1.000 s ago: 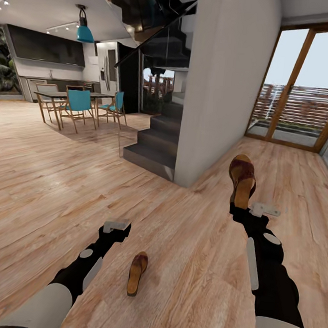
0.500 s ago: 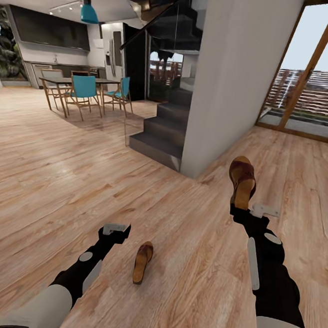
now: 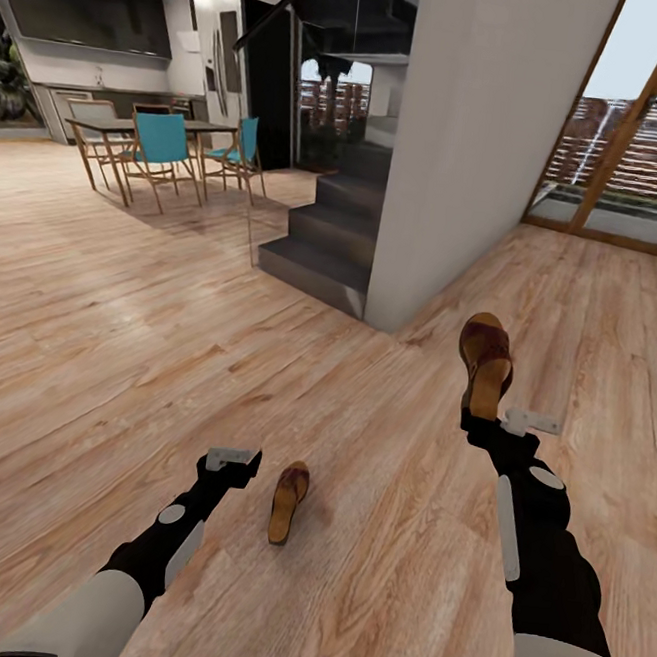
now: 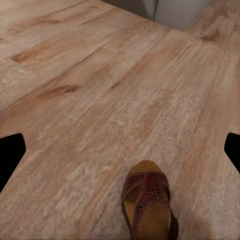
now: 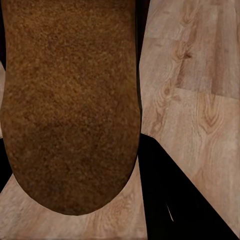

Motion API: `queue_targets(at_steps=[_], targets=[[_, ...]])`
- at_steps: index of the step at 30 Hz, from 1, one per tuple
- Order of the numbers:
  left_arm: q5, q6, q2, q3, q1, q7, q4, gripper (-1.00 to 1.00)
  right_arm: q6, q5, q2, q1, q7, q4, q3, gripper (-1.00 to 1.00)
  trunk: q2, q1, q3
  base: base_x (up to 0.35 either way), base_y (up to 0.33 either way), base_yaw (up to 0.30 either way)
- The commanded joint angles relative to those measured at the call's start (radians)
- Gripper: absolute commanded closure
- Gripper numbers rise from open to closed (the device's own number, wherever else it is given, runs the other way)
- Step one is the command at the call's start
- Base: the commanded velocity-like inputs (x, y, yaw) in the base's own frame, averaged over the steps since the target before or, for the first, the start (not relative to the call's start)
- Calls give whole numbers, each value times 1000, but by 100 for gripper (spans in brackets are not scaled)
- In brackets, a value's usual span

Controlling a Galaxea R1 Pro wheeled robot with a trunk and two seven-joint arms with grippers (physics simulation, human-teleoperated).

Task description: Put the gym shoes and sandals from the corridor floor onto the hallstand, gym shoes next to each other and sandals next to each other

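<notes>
The right gripper [image 3: 482, 416] is clamped on a brown strapped sandal [image 3: 485, 362]; the left gripper's [image 3: 232, 457] jaws stand apart, the other sandal [image 3: 288, 500] just beside on wood-grain floor [image 3: 116, 348].

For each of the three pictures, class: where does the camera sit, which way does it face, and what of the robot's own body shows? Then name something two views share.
Head view: on the robot's head, facing forward and down over the corridor floor; both arms show, the right gripper holding a sandal, the left gripper beside the sandal on the floor.
Left wrist view: near the left gripper, facing the floor; dark finger edges at the sides.
Right wrist view: near the right gripper, facing the held sandal's sole; a dark finger shows.
Shared: head and left wrist views both show the sandal on the floor.
</notes>
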Motion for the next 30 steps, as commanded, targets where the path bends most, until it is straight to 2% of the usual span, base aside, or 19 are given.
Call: queue_targets(at_steps=[1, 10, 18, 30], targets=[[2, -2, -1, 5, -1, -8, 1, -100, 6, 0, 1, -1, -2, -1, -1, 100, -1, 0, -6, 0, 0, 0], [2, -46, 0, 4, -1, -9, 4, -100, 6, 0, 1, -1, -2, -1, -3, 100, -3, 4, -56, 0, 0, 0], [2, -53, 0, 4, -1, -9, 5, -100, 6, 0, 1, -1, -2, -1, -4, 100, -5, 8, -100, 0, 0, -10], [2, -54, 0, 4, -1, -9, 5, -100, 6, 0, 1, -1, -2, -1, -4, 100, -7, 13, -165, 0, 0, -132]])
